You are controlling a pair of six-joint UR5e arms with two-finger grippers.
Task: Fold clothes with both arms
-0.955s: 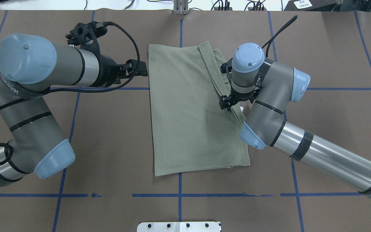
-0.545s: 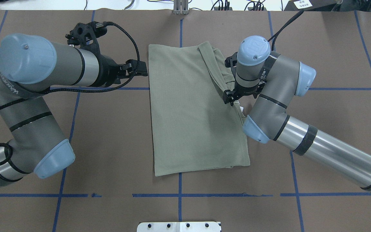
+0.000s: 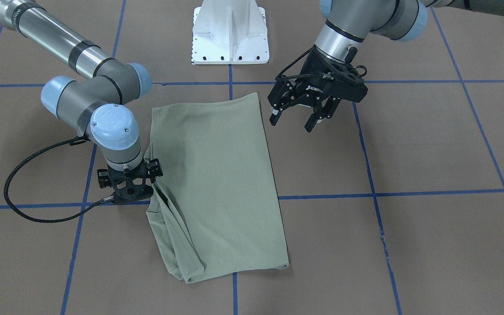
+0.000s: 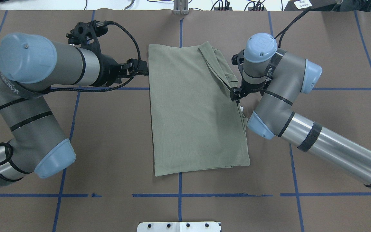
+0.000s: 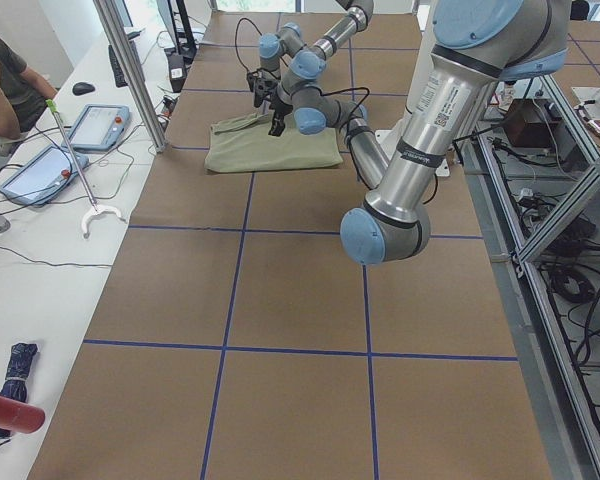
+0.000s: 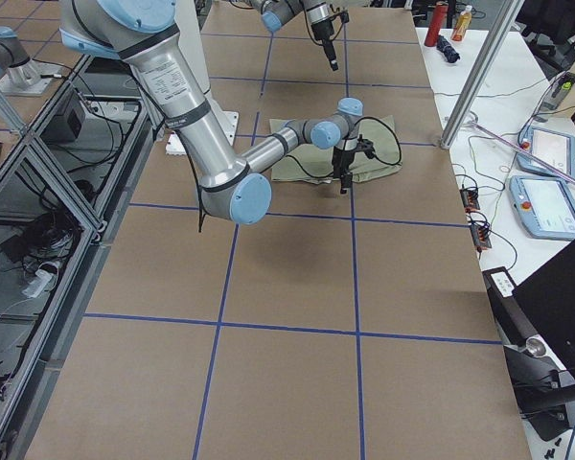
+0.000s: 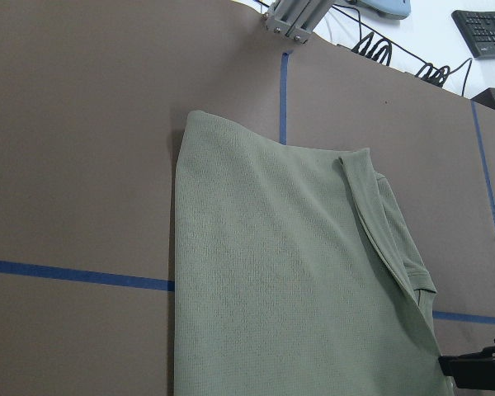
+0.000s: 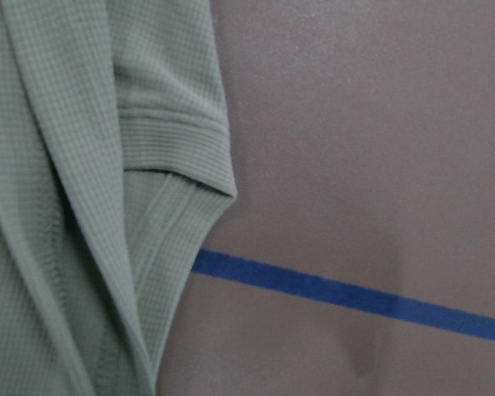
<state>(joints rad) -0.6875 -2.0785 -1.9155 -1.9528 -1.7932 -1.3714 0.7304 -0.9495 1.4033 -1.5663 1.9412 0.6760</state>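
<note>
The sage-green shirt [image 4: 195, 112] lies folded into a long rectangle at the table's middle, with a sleeve layered along its right edge. My left gripper [image 4: 144, 68] hovers open and empty beside the shirt's far left edge, its spread fingers [image 3: 274, 117] plain in the front-facing view. My right wrist [image 4: 237, 93] points straight down at the shirt's right edge. The right gripper [image 6: 343, 182] hangs under that wrist, open and empty. The right wrist view holds a ribbed sleeve cuff [image 8: 173, 140] and bare table, no fingers.
The white pedestal base [image 3: 230, 35] stands at the table's near edge behind the shirt. Blue tape lines [image 4: 179, 195] cross the brown tabletop. A side table with tablets [image 5: 95, 125] and a seated person [image 5: 0, 70] lies beyond the far edge.
My right arm has drawn its wrist toward the far right, from over the shirt's body out to its right edge. The left arm and the shirt have stayed put.
</note>
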